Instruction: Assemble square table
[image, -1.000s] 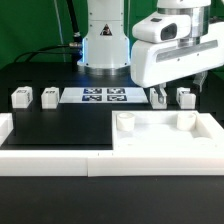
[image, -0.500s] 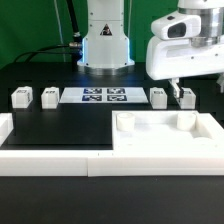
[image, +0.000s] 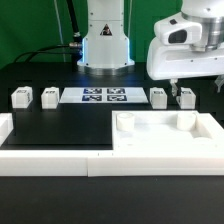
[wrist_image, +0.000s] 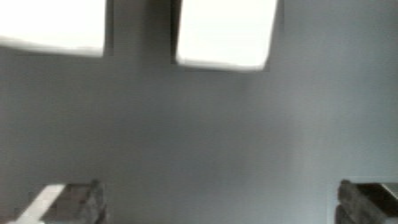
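Change: Rightward in the exterior view is where the arm's white hand has shifted over the last second. The loose parts lie as they did.

Exterior view, gripper: the white two-finger gripper (image: 176, 92) hangs low over the black table (image: 60, 125), between the inner small white tagged block leg (image: 158, 97) and the outer small white tagged block leg (image: 186, 97). Whether it touches either cannot be told.

Exterior view, parts: a third white block leg (image: 49, 96) and a fourth white block leg (image: 21, 97) stand well apart at the exterior view's left. The flat white marker board (image: 105, 96) lies between the two pairs. The large white plastic square slab (image: 165, 140) lies in front, against the long low white border wall (image: 55, 152), with its round corner sockets (image: 126, 120) facing up.

Wrist view: the dark fingertips (wrist_image: 63, 205) are spread wide with only grey table between them. A blurred white block (wrist_image: 226, 35) and a second white block (wrist_image: 50, 25) lie clear of the gap.

Step, as a judgement: lining up on one leg, nothing grasped yet.

Risk: the two legs sit close together. A descent slightly off centre could put a finger on top of a block or push its neighbour over, and a skewed pinch would make seating the leg in a socket harder.
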